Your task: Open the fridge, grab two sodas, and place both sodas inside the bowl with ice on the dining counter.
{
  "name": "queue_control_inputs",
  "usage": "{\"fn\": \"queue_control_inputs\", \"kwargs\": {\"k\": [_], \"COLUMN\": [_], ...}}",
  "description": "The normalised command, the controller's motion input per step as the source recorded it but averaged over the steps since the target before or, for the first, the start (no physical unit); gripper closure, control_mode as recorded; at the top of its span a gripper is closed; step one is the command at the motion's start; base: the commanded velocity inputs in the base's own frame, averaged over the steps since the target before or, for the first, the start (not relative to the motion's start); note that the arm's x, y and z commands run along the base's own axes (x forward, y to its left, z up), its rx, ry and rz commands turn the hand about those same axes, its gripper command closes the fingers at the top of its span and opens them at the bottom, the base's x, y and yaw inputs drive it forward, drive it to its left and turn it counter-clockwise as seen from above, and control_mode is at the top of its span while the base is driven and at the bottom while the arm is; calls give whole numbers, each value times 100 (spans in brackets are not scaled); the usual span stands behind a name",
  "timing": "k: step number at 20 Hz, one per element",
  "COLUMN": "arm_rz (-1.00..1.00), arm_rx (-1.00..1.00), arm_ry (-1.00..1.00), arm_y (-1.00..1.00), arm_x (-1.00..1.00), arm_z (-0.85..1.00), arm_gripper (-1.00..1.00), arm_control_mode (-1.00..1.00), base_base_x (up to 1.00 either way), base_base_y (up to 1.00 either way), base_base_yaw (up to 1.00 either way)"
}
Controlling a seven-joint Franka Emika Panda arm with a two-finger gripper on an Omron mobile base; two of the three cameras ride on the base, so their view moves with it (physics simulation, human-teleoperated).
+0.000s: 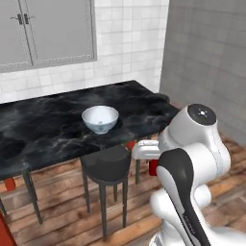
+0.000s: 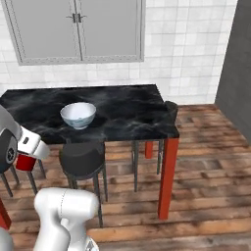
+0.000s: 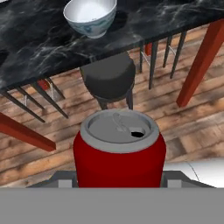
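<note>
Gripping a red can (image 3: pixel 119 151) in the hand (image 3: pixel 119 181), jaws pressing against both of its sides, upright, silver lid facing up with the pull tab and a small dark drinking hole showing clearly. Hanging low over the wooden floor (image 2: pixel 206 196), in front of the counter (image 2: pixel 127 112) and near a round black stool (image 3: pixel 109 78). Peeking out as a small patch of red under the white wrist in the right base view (image 2: pixel 24 162), and as a red sliver beside the arm in the left base view (image 1: pixel 153 167); most of the can hiding behind the arm there, fingers themselves impossible to make out.

Sitting on the black, white-veined counter, toward the near edge: a round white bowl (image 1: pixel 100 118) with a faint blue pattern on its outer wall. Looking pale and bluish inside; ice cubes too hard to make out. Standing just behind the stool, as seen from the hand.

Showing a red leg (image 2: pixel 167 176) at the counter's near right corner, plus thin dark legs beneath. Getting cut off at the left edge in both base views. Lower part of the can dropping out of sight at the bottom of the hand view.
</note>
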Motion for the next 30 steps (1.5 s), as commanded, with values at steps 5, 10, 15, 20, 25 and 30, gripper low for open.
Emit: {"fn": "queue_control_inputs", "kwargs": {"k": [5,10,15,20,25,30], "arm_rz": [0,0,0,5,28,27], "arm_rx": [0,0,0,1,5,5], "arm_ry": [0,0,0,1,6,16], "arm_y": [0,0,0,-1,-18,-20], "arm_x": [0,0,0,20,99,99], "arm_z": [0,0,0,0,5,4], "arm_gripper": [100,100,100,100,100,100], "arm_control_mode": [100,100,100,-100,-100,-100], "base_base_x": [71,87,100,77,0,0], "base_base_y": [-60,-33,-11,-1,0,0], "base_base_yaw": [32,26,25,21,0,0]}}
